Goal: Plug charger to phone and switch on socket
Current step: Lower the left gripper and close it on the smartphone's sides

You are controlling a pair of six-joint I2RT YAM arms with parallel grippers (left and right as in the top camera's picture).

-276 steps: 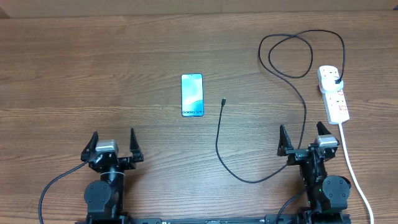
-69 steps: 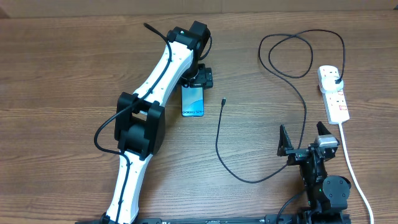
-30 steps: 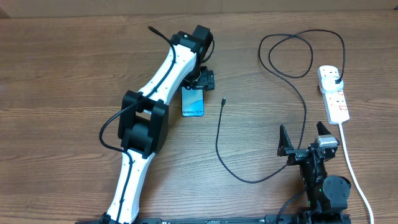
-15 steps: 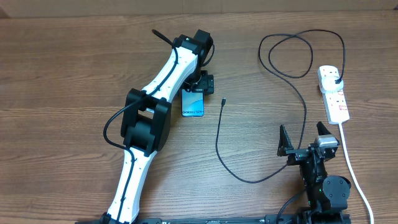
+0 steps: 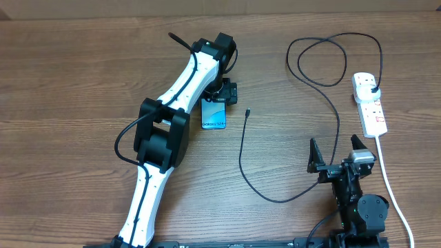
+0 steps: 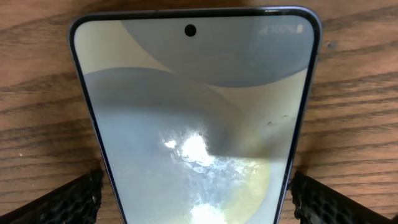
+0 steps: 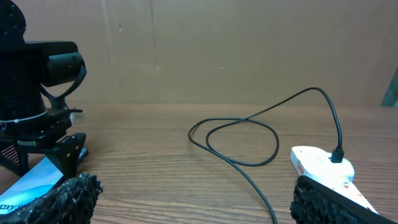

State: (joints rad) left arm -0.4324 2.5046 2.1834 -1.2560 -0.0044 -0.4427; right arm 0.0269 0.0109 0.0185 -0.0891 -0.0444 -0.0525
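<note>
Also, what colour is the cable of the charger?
Plain black. The charger shows best in the overhead view.

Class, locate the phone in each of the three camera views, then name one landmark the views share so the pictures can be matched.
Overhead: the phone lies left of centre, its far end under the left gripper.
Left wrist: the phone fills the frame, screen up.
Right wrist: only a corner of the phone shows at the bottom left.
Shared landmark: the left gripper, jaws open either side of the phone.
</note>
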